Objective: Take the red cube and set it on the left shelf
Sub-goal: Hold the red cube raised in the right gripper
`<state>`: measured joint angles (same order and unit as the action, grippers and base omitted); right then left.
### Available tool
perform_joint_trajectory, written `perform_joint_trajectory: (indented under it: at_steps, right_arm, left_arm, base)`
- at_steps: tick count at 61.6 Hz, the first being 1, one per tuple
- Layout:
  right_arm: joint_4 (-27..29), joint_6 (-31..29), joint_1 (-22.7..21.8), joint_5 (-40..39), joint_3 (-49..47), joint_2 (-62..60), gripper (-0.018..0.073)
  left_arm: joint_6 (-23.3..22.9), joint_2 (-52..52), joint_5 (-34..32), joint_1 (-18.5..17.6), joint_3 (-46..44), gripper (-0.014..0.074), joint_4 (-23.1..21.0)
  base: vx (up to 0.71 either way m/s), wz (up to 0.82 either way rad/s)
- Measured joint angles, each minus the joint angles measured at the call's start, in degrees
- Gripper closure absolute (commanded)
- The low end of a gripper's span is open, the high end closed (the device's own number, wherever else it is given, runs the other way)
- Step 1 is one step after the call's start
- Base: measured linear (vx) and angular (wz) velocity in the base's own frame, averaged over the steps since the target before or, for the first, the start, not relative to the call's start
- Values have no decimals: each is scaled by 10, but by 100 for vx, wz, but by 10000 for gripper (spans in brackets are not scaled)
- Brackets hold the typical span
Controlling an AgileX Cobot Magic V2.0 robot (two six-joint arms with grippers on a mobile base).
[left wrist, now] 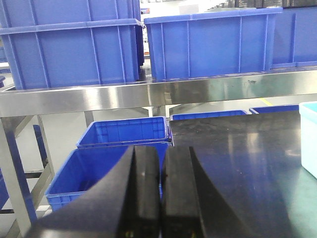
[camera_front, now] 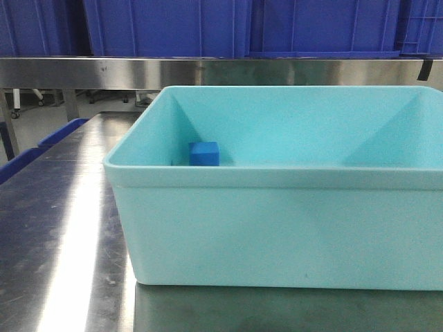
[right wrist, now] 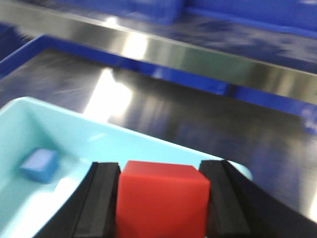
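Squarely – right end effector, black, clamps smooth red cube; left end effector closed

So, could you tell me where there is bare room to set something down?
The tabletop is bare left of the teal bin and between it and the left shelf. The bin shows only the blue cube inside. The shelf is crowded with blue crates.

Turquoise tub on steel tabletop, small blue cube on its floor
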<state>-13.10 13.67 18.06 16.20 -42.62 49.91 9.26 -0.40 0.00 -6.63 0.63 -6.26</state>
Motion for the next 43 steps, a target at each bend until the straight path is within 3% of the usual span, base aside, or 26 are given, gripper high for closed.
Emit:
perform_joint_trajectory:
  at_steps: [18, 32, 43]
  right_arm:
    - [-1, 0, -118, 62, 67, -193, 504]
    - [-1, 0, -159, 90, 118, -281, 504]
    - [-1, 0, -166, 93, 141, -302, 504]
  left_arm:
    - [0, 0, 0, 0, 0, 491, 0]
    - [0, 0, 0, 0, 0, 491, 0]
    - [0, 0, 0, 0, 0, 491, 0]
  base:
    - [0, 0]
    - [0, 0]
    - [0, 0]
